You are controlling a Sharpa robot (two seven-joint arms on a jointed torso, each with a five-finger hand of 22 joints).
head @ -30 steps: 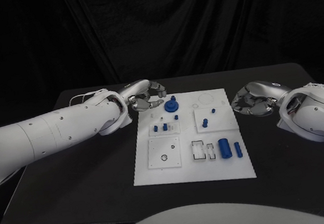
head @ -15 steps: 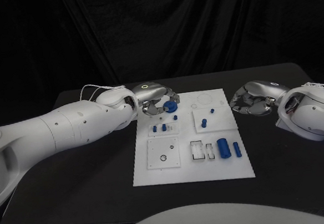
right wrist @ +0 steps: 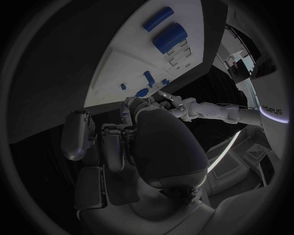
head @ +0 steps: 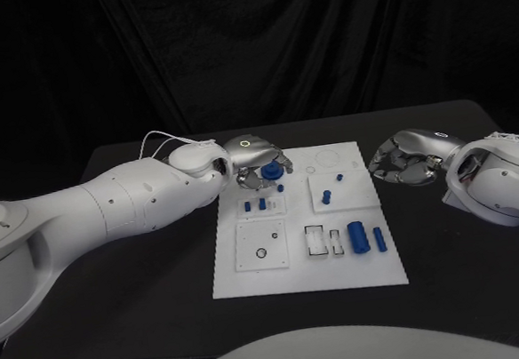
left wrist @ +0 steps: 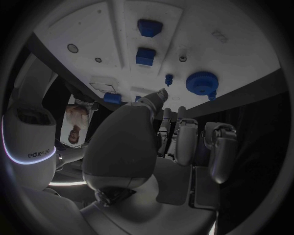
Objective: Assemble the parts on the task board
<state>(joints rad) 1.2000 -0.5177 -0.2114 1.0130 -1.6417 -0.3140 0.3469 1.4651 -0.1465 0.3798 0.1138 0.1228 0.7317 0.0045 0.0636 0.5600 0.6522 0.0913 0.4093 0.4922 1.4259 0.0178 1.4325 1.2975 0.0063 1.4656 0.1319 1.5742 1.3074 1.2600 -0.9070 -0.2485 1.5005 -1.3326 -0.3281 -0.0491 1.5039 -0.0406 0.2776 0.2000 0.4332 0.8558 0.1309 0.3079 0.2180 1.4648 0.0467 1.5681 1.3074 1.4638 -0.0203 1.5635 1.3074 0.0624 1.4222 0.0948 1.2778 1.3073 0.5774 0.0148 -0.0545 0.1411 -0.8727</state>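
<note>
I had my left hand (head: 254, 158) over the far left corner of the task board (head: 266, 279), fingers spread and holding nothing, the round blue part (head: 272, 170) standing just beyond the fingertips (left wrist: 160, 94), toward the right. The two small blue pegs (head: 257, 205) stood nearer me. My right hand (head: 402, 161) waited off the board's right edge, fingers curled in on nothing.

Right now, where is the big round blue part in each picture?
Head view: round blue part at the board's far end, beside the left robot hand.
Left wrist view: part past its fingertips.
Right wrist view: probably, beside that hand.
Shared landmark: white task board.
</note>
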